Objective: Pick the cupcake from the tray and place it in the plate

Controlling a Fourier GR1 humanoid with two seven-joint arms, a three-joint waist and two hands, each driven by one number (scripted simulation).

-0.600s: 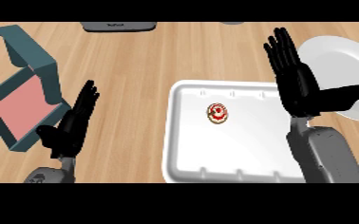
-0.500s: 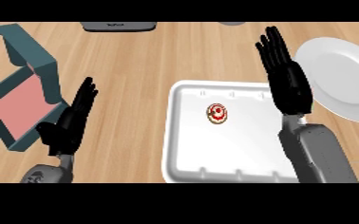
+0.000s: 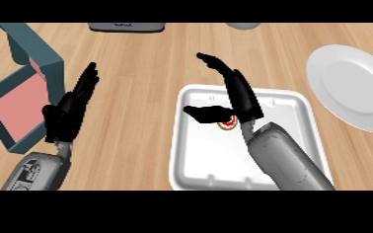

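The right hand (image 3: 244,98) hovers over the white tray (image 3: 211,163) at centre frame, fingers straight and thumb spread — open. The cupcake (image 3: 229,124) sits in the tray, half hidden under the palm, seemingly untouched. The plate (image 3: 342,89) lies at right; the left hand (image 3: 69,111) rests open at left above the desk (image 3: 146,69)

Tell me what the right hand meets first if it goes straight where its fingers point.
Likely nothing: the right hand points away and leftward over bare counter, passing just right of the dark grey object at the far edge. Its height is unclear.
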